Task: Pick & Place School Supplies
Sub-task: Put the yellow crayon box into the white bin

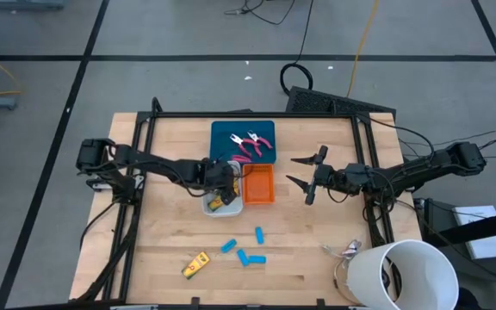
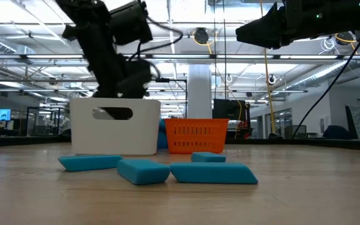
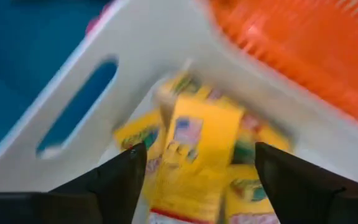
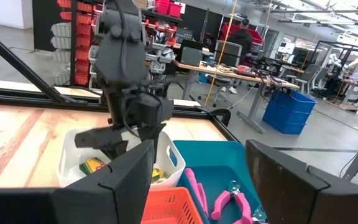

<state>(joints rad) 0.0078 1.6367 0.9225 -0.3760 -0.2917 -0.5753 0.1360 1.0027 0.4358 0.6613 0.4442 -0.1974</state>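
Wooden table (image 1: 162, 146): left gripper (image 1: 220, 183) spread over white tray (image 1: 207, 207), yellow boxes (image 3: 197, 146) dropped inside; right gripper (image 1: 304, 177) empty, wide. Pliers (image 1: 250, 143) in teal tray (image 1: 222, 138). Left near front edge: one yellow box (image 1: 196, 265), blue erasers (image 1: 246, 248).

A white tray (image 1: 207, 205) touches the orange tray (image 1: 258, 184); a teal tray (image 1: 227, 135) behind; a big white cup (image 1: 405, 274) well apart.

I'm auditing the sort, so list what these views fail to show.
- How many yellow pieces lie in the white tray: high view, the left end effector covers it; left wrist view is blurred.
- Orange tray contents: low view, its wall hides them.
- Big white cup: cut by the high view's edge.
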